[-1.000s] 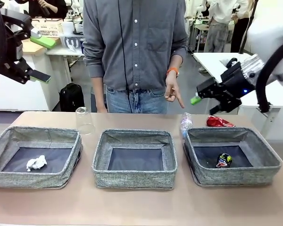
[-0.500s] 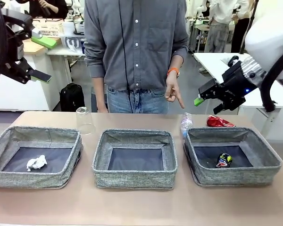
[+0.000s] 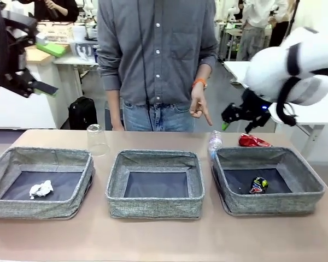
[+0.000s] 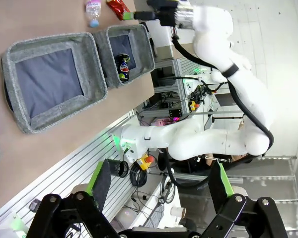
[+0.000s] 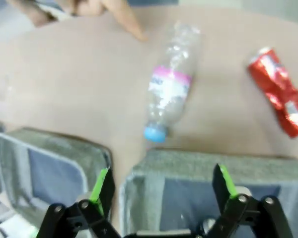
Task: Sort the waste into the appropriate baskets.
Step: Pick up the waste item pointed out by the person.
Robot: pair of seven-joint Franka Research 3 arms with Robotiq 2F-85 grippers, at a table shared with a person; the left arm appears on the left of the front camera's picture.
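Three grey woven baskets stand in a row: left point(image 3: 44, 158), middle point(image 3: 156, 158), right point(image 3: 268, 155). A crumpled tissue point(image 3: 40, 189) lies in the left one and a dark can point(image 3: 258, 185) in the right one. An upturned clear cup point(image 3: 98, 140) stands behind the left basket. The water bottle point(image 3: 215, 143) and crushed red can point(image 3: 253, 141) lie behind the right basket. My right gripper point(image 3: 232, 117) hovers open above them, the bottle point(image 5: 170, 84) and red can point(image 5: 279, 99) ahead of its fingers. My left gripper point(image 3: 46, 68) is open, high at far left.
A person stands at the far edge, one hand point(image 3: 200, 109) pointing down at the bottle, fingertip point(image 5: 129, 22) close to it. The left wrist view shows the middle basket point(image 4: 20, 47), the right basket point(image 4: 139, 34) and the right arm point(image 4: 208, 29) from above.
My right arm has swung and turned its wrist, bringing the gripper slightly left and lower over the bottle and red can. The left arm and the litter have not moved.
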